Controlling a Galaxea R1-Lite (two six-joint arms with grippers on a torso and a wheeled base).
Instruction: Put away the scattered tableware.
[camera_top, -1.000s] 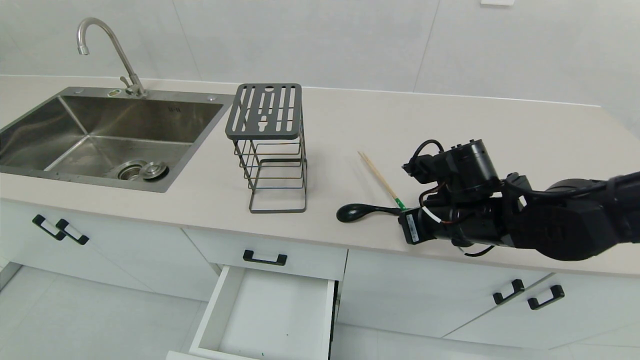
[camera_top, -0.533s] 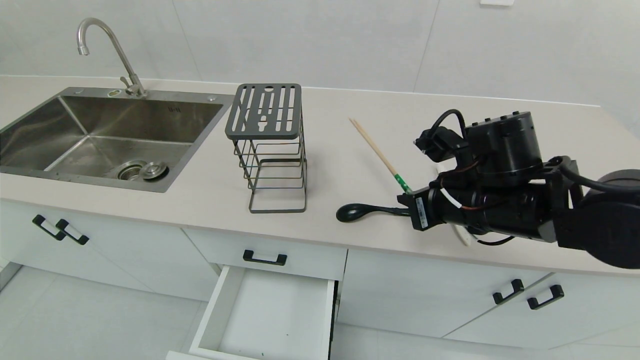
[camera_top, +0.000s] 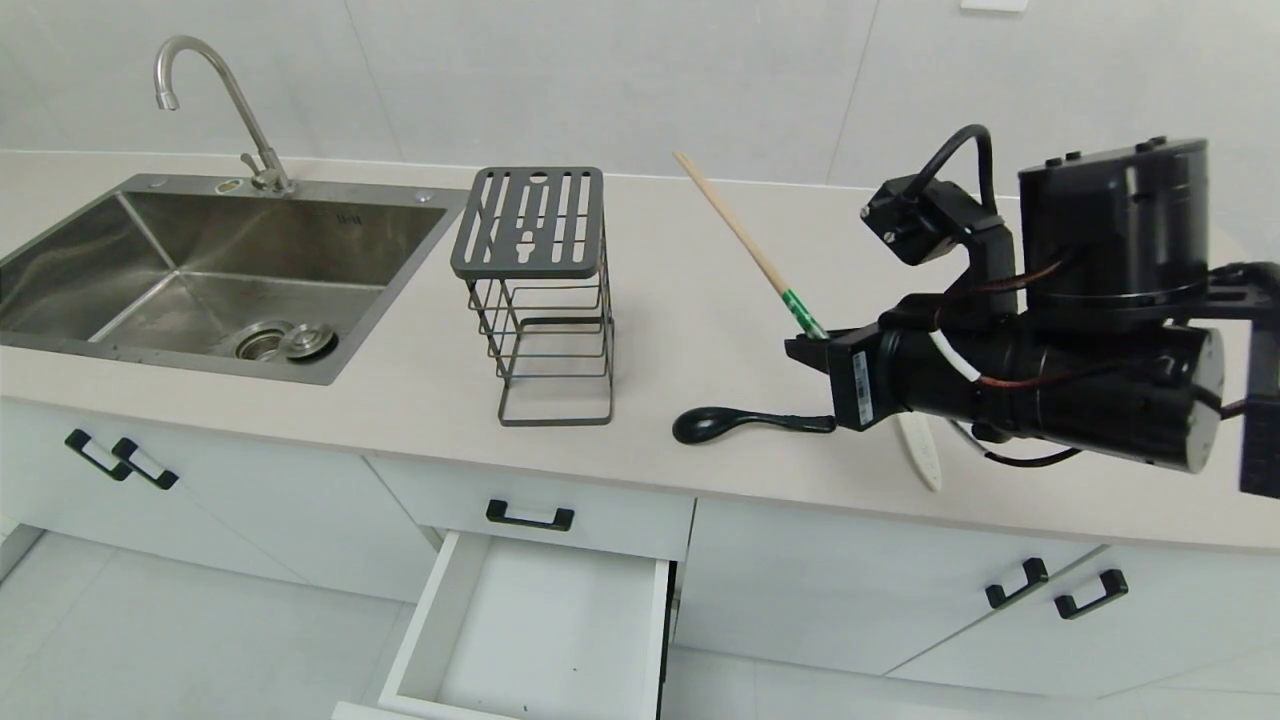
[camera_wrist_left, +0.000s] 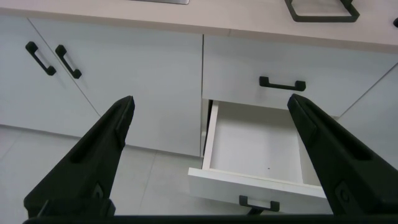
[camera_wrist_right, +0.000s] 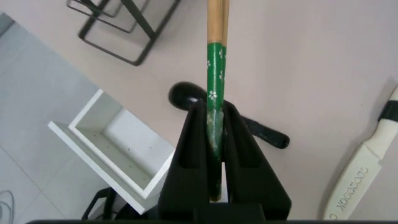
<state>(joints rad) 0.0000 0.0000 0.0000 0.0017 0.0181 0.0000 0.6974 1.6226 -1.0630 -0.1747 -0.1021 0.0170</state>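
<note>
Right pincer (camera_wrist_right: 214, 115): you have it clamped on the green end of the chopstick (camera_wrist_right: 217, 37), lifted off the counter (camera_top: 700, 250). Whether it is a single stick or a pair, you cannot tell. The bare wooden end slants up and away from the fingers, toward the wall.

Just below the pincer: black spoon (camera_top: 745, 423) flat on the counter, bowl pointing away from the arm. Beside it, under the pincer's wrist: white knife (camera_top: 920, 455), also flat.

Farther out past the spoon's bowl: wire rack (camera_top: 530, 225), upright, well apart from the stick. Below the counter edge on that side: drawer (camera_top: 530, 630), pulled open.

Farthest: sink (camera_top: 250, 240) with faucet (camera_top: 205, 90).

Left pincer (camera_wrist_left: 211, 102): fingers spread wide, nothing between them; it hangs low in front of the cabinets, with the open drawer beyond it.
</note>
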